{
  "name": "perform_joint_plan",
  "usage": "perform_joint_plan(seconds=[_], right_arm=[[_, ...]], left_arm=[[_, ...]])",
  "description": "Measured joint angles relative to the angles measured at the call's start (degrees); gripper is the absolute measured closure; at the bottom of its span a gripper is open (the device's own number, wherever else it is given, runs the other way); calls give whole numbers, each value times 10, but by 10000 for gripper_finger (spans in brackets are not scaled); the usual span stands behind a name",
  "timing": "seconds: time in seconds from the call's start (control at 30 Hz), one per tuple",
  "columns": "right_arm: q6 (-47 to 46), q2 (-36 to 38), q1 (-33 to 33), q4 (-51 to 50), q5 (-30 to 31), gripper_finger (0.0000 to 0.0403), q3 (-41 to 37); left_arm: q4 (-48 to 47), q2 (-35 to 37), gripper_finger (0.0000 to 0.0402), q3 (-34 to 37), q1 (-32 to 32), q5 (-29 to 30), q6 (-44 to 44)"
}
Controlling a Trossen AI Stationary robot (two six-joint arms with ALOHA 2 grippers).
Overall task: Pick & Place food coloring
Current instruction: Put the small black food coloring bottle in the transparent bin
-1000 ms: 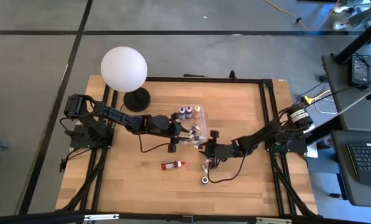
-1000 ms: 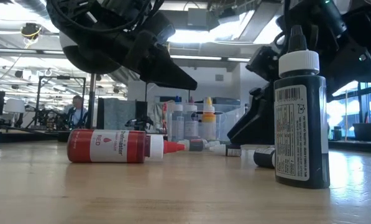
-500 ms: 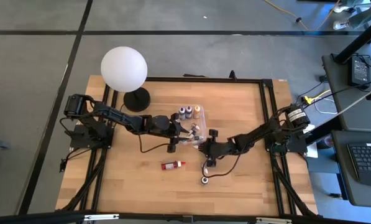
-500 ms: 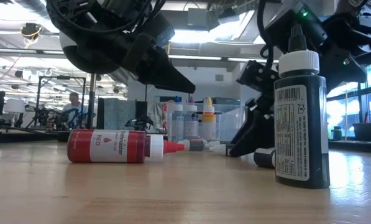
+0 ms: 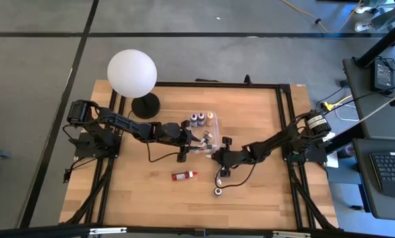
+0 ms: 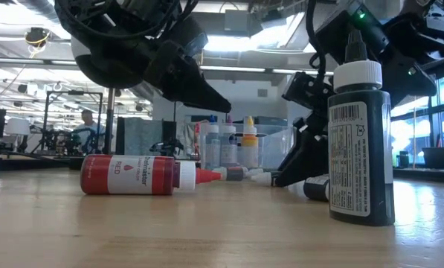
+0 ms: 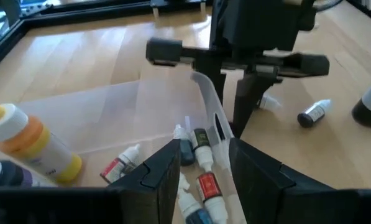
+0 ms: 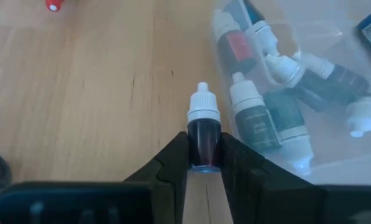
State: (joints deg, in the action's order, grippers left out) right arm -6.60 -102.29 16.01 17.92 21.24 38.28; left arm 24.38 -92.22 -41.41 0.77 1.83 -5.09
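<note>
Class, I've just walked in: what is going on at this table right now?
The right gripper has shut on a small dark dropper bottle lying on the wooden table, beside the clear plastic box. The left gripper hovers over little bottles in that box. A red bottle lies apart.

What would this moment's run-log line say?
right gripper: shut on small dark dropper bottle | left gripper: over clear plastic box

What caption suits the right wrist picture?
Right gripper shut on a small dark dropper bottle beside the clear box.
</note>
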Motion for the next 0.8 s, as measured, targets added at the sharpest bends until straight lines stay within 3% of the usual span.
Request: perform_joint_plan(seconds=[0.33, 0.57, 0.7, 0.8], right_arm=[[35, 94, 1, -49, -34, 324, 23], [70, 175, 0, -48, -16, 321, 25], [77, 182, -29, -59, 22, 320, 25], [60, 170, -58, -59, -18, 320, 25]], left_arm=[[-78, 38, 263, 0, 15, 0, 14], [-154, 71, 267, 0, 32, 1, 58], [-175, 71, 264, 0, 48, 0, 86], [-179, 71, 263, 0, 62, 0, 94]])
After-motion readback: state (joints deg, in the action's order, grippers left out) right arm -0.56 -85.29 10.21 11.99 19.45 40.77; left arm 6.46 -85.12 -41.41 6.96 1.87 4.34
